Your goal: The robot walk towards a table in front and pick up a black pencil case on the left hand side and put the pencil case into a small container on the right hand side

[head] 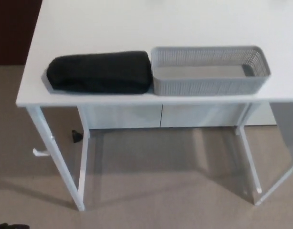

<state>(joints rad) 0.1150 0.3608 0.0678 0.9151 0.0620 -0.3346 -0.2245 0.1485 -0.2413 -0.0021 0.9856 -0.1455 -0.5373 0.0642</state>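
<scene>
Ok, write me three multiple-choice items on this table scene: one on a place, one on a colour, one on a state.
1. Where does the black soft pencil case lie, relative to the grey mesh plastic container?
A. inside it
B. to its left, right beside it
C. on the floor

2. What colour is the flat-topped table?
A. white
B. brown
C. black

3. What is in the container?
A. the pencil case
B. a cup
C. nothing visible

Answers: 1 B, the case lies along the container's left end. 2 A, top and legs are white. 3 C, its bare bottom shows.
</scene>
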